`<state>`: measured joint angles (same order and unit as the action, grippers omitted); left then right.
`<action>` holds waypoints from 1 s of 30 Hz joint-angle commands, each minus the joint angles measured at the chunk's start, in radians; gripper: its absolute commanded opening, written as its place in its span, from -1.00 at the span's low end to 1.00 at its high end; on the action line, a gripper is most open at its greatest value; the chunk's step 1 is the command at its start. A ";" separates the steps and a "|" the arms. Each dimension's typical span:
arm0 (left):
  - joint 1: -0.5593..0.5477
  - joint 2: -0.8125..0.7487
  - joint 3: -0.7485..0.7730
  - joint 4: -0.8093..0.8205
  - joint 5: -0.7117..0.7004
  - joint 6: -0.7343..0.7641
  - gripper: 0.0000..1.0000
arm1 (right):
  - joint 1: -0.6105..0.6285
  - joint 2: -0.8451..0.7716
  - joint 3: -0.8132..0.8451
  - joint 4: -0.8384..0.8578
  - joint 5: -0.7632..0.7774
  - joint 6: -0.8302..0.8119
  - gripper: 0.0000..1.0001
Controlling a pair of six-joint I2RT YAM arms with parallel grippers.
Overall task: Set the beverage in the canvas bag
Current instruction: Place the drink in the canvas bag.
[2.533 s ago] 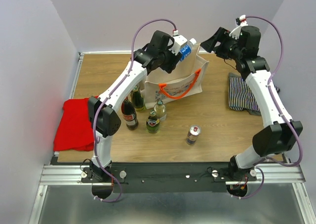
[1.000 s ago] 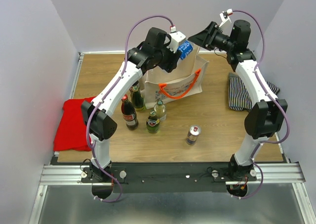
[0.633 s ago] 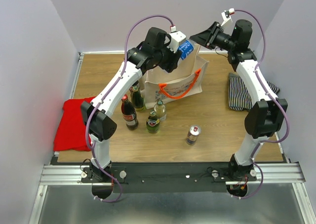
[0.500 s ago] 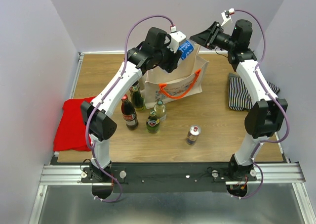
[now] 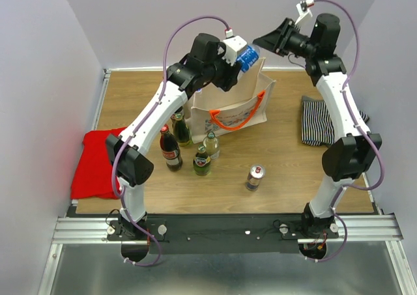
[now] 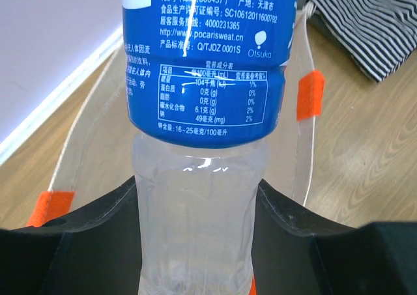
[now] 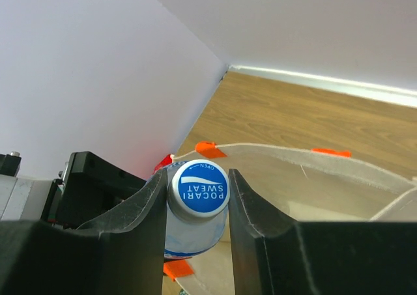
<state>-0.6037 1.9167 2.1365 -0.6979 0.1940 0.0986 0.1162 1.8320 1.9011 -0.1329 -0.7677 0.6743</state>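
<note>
The beverage is a clear plastic bottle (image 5: 247, 56) with a blue label, held over the mouth of the cream canvas bag (image 5: 228, 109) with orange handles. My left gripper (image 5: 232, 55) is shut on the bottle's clear lower body (image 6: 199, 217). The bag rim with an orange tab (image 6: 310, 94) lies below it. My right gripper (image 5: 264, 44) reaches in from the right. Its fingers close on either side of the blue cap (image 7: 198, 189), above the bag rim (image 7: 293, 153).
Several glass bottles (image 5: 189, 145) stand in front of the bag's left side. A can (image 5: 255, 176) stands nearer the front. A red cloth (image 5: 98, 161) lies at the left edge and a striped cloth (image 5: 326, 122) at the right.
My right gripper has swung left from just right of the bottle up to the bottle's cap. My left gripper has lifted and tilted the bottle slightly over the bag.
</note>
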 commanded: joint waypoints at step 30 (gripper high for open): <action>-0.004 -0.168 -0.101 0.166 0.130 -0.002 0.98 | 0.135 -0.143 0.291 -0.180 0.111 -0.209 -0.99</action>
<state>-0.6079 1.8439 2.0762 -0.5320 0.3256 0.0795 0.2516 1.7241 2.1059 -0.3637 -0.6960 0.4503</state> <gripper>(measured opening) 0.983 0.426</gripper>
